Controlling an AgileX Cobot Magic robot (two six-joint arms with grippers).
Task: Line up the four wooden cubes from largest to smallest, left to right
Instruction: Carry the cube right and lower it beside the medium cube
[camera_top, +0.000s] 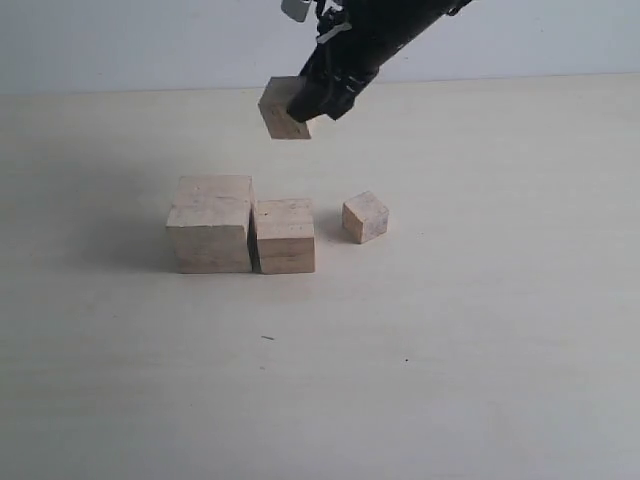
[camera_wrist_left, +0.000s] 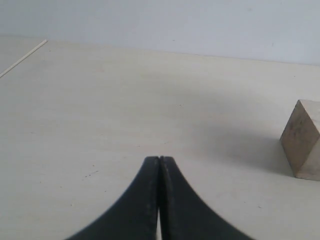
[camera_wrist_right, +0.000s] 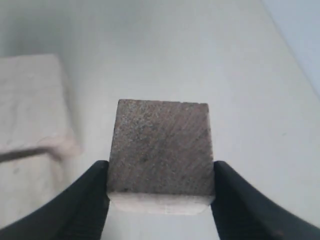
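Observation:
The largest cube (camera_top: 211, 225) stands on the table with the second-largest cube (camera_top: 285, 236) touching its right side. The smallest cube (camera_top: 365, 217) sits turned a little, apart to their right. A mid-sized cube (camera_top: 282, 108) hangs in the air behind the row, and my right gripper (camera_top: 305, 100) is shut on it. The right wrist view shows that cube (camera_wrist_right: 161, 150) squeezed between both black fingers, with the largest cube (camera_wrist_right: 30, 100) blurred to the left. My left gripper (camera_wrist_left: 159, 159) is shut and empty over the table, with one cube (camera_wrist_left: 303, 140) off to its side.
A pale wooden table (camera_top: 450, 350) carries everything, and a plain light wall (camera_top: 150, 40) runs behind it. The black right arm (camera_top: 390, 30) reaches in from the top. A thin pale strip (camera_wrist_left: 22, 59) lies near the table's far corner in the left wrist view.

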